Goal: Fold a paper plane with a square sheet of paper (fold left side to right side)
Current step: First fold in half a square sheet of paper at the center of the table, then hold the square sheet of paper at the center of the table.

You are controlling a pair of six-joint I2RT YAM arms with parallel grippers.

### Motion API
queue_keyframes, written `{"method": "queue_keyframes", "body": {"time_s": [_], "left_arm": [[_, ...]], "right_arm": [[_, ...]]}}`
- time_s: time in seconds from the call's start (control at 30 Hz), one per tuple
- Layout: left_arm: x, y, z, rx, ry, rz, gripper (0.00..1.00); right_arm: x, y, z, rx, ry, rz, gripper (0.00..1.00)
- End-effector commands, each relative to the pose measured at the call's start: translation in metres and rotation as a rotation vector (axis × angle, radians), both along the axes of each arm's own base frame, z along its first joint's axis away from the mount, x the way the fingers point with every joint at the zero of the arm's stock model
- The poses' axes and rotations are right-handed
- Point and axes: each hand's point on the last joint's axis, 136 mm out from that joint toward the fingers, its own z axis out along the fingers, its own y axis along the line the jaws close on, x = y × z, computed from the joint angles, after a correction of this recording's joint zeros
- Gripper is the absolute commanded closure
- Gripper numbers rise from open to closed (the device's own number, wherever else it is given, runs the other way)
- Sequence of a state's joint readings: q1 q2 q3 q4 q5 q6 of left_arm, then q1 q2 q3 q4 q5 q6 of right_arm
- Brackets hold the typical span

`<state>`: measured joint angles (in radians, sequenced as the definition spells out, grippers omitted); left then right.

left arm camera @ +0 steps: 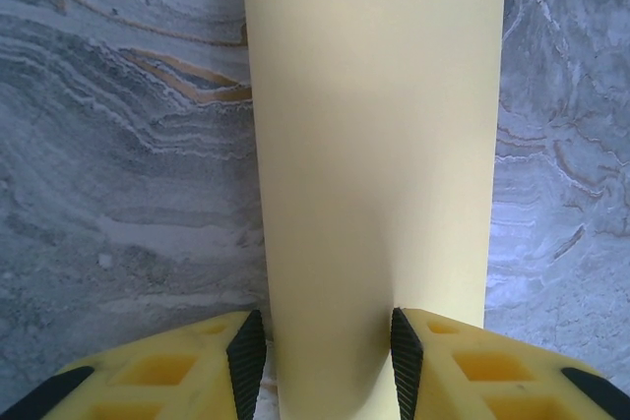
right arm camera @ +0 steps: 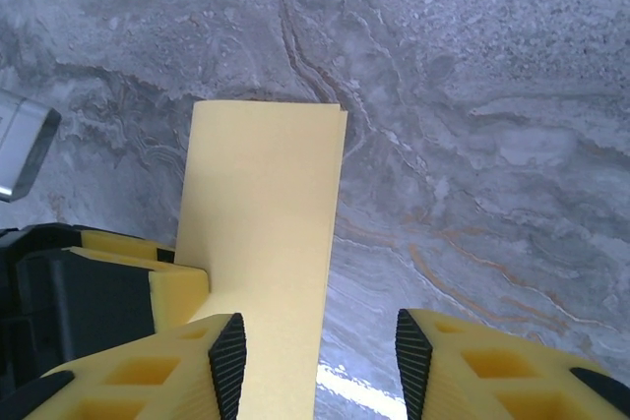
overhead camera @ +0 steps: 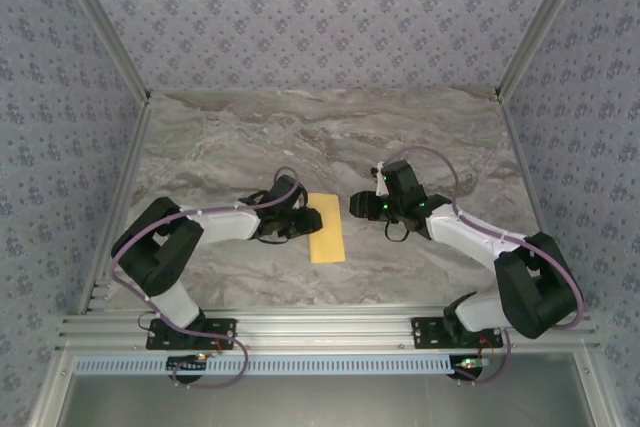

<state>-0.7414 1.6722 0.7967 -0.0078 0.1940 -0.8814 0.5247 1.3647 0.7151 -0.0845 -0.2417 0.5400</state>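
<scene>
Near the centre of the frame, the left gripper (overhead camera: 304, 219) and right gripper (overhead camera: 357, 205) faced each other, both with jaws parted.

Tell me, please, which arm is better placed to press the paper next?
Likely left: the left gripper, open, sits right over the paper, fingers straddling its left edge. The right gripper, also open, hangs mostly over bare table at the paper's edge.

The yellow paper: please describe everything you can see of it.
The yellow paper is thin, plain and mustard-coloured, a narrow rectangle. At its far corner in the right wrist view two edges lie slightly offset, so it looks folded double. It lies flat on the marble table, between the two grippers. The left gripper is open right over it; the right gripper is open over one long edge. Whether either presses on it I cannot tell.
</scene>
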Motion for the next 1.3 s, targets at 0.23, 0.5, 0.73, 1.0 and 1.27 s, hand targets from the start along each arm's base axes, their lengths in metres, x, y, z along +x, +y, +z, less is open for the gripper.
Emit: {"method": "queue_keyframes", "body": {"time_s": [0.23,0.5,0.73,1.0,1.27], "left_arm": [[-0.008,0.012,-0.019,0.108,0.033,-0.023,0.59],[-0.008,0.013,-0.020,0.114,0.035,-0.023,0.59],[-0.008,0.013,-0.021,0.115,0.037,-0.020,0.58],[-0.008,0.014,-0.022,0.121,0.039,-0.018,0.58],[-0.008,0.015,-0.022,0.125,0.039,-0.018,0.58]], "right_arm": [[-0.008,-0.007,-0.003,-0.025,0.013,0.006,0.50],[-0.011,-0.003,-0.006,-0.003,0.032,0.019,0.49],[-0.013,0.007,-0.009,0.020,0.049,0.039,0.50],[-0.018,0.027,-0.015,0.045,0.084,0.090,0.58],[-0.023,0.050,-0.025,0.081,0.133,0.141,0.77]]}}
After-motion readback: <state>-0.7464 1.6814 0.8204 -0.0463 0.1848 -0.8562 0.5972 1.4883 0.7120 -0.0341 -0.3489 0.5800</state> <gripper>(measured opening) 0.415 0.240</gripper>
